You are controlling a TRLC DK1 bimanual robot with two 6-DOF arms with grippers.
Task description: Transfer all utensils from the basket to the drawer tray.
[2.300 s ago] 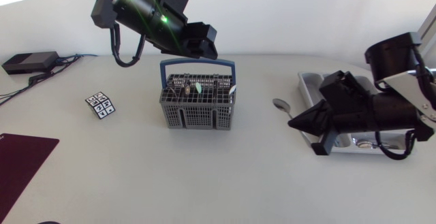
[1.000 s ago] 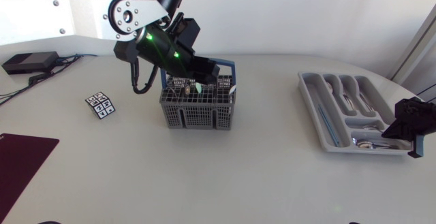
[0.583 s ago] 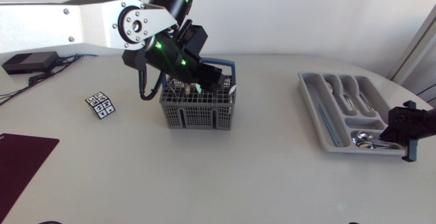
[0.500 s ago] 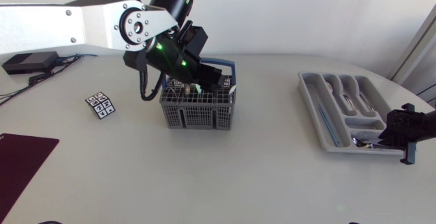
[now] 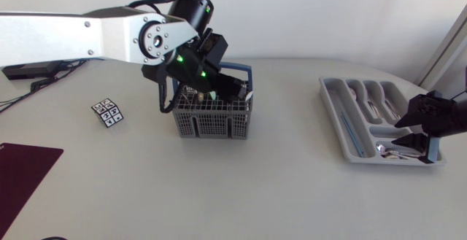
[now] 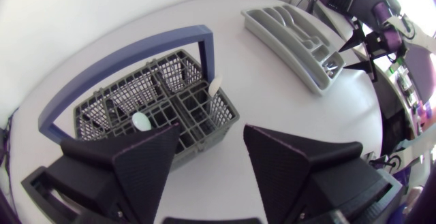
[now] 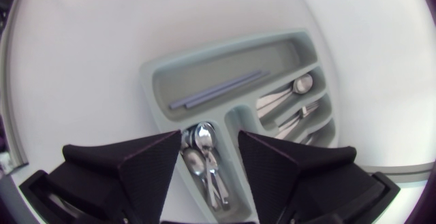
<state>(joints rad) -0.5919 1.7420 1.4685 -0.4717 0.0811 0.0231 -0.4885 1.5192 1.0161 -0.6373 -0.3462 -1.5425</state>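
The grey wire basket (image 5: 211, 123) with a blue handle stands mid-table. My left gripper (image 5: 237, 88) hovers open just above its far right corner. In the left wrist view the basket (image 6: 122, 105) lies ahead of the open fingers (image 6: 146, 166), with a pale green utensil (image 6: 141, 120) and a white handle (image 6: 214, 88) standing in it. The grey drawer tray (image 5: 330, 109) sits at the right. My right gripper (image 5: 408, 130) is open over its near end. Between its fingers lie several spoons (image 7: 204, 156) in a tray (image 7: 225, 47) compartment; nothing is held.
Other tray compartments hold forks and spoons (image 7: 286, 94) and two thin blue sticks (image 7: 214, 89). A small marker cube (image 5: 107, 112) sits left of the basket, a dark red mat (image 5: 22, 174) at the near left corner, and a black box (image 5: 22, 68) with cables at the far left.
My right gripper carried a spoon to the tray's near end and opened there, and the spoon now lies in the tray. My left arm shifted slightly right over the basket, still open.
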